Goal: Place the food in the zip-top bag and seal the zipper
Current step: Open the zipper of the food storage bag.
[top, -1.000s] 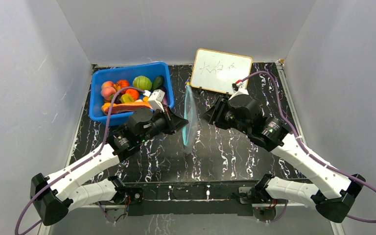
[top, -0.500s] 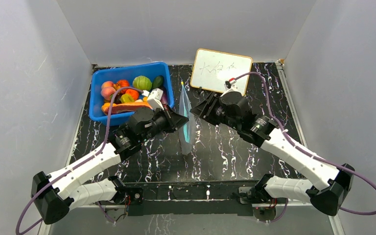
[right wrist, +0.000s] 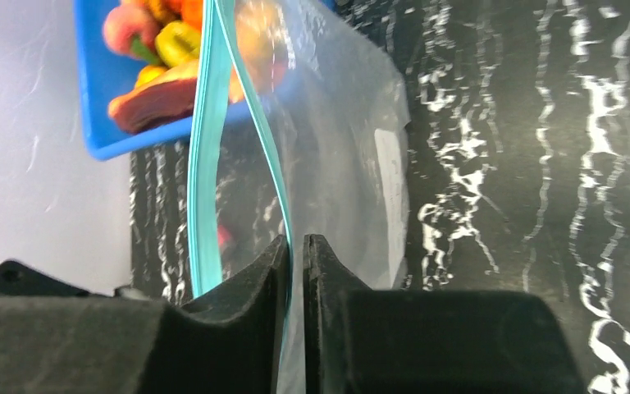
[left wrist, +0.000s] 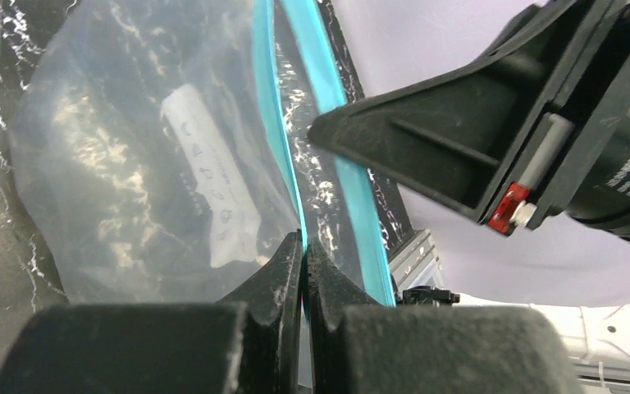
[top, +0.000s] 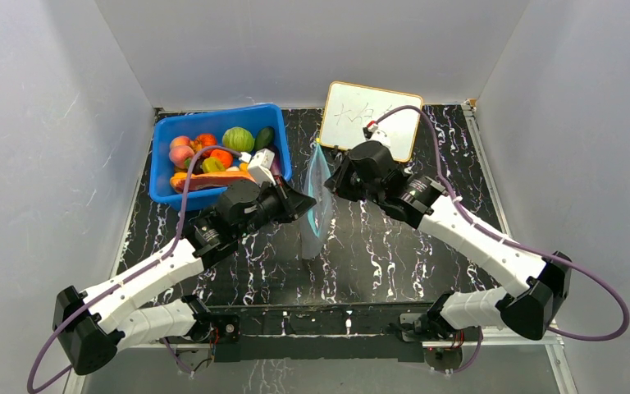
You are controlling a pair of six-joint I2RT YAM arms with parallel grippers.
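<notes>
Left wrist: zip-top bag [left wrist: 90, 164] label [left wrist: 210, 182] (white strip) unreadable.

The bin [top: 162, 176] sits at the far left of the desk [top: 377, 246], and the food [top: 238, 138] is piled inside it. The board [top: 371, 115] leans at the far edge, to the right of the bin. The bag [top: 315, 222] is held up on edge over the middle of the desk, between bin and board and nearer the front than both. The left tool [top: 310, 203] is on the bag's left side and the right tool [top: 330, 182] on its right. Each pinches one lip of the mouth, and the two lips stand apart between them. From the right wrist, the bin and food lie beyond the bag.
</notes>
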